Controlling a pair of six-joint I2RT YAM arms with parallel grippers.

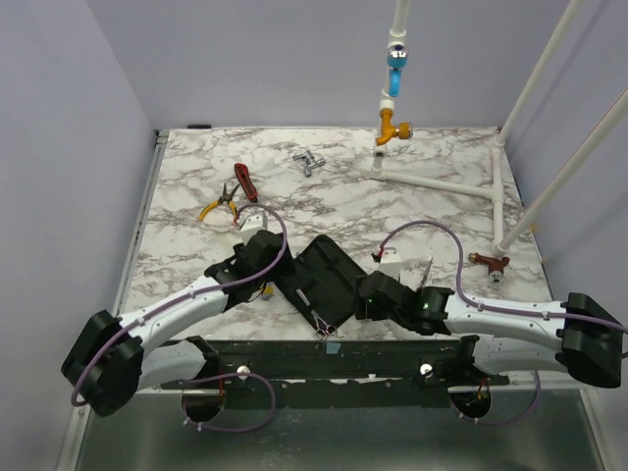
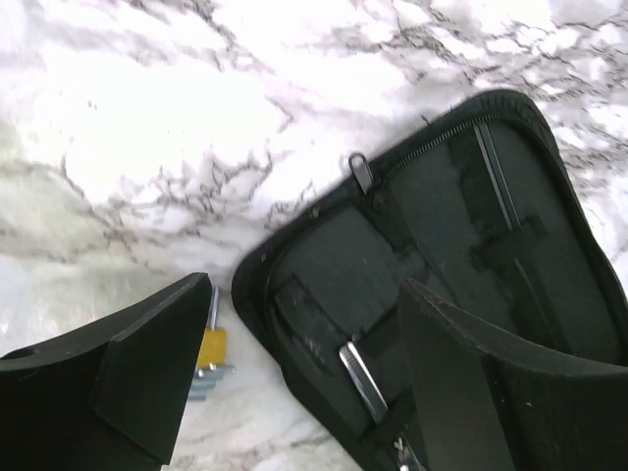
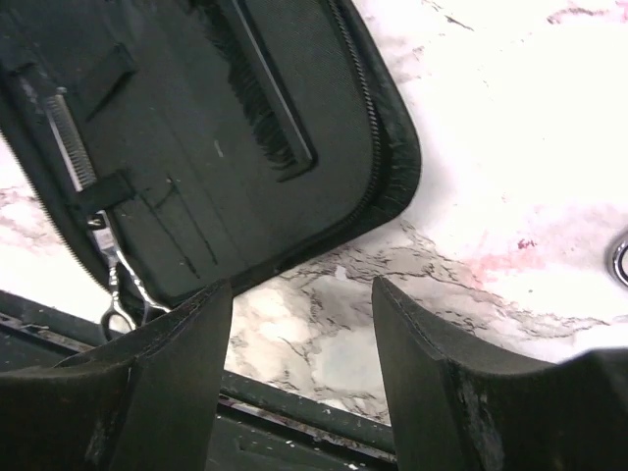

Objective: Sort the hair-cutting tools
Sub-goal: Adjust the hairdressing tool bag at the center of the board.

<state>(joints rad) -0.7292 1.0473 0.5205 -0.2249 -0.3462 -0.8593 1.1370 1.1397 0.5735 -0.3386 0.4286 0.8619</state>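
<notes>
Comb and scissors strapped inside open black case; left and right jaws open, empty; stowing not done yet; next, likely grip open case and turn it straighter.

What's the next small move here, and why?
Probably start straightening the open case. The comb and scissors already sit inside it, and the left gripper and right gripper both hang open and empty close by. I'd lower the left gripper onto the nearest case edge to grip it and turn the case.
</notes>
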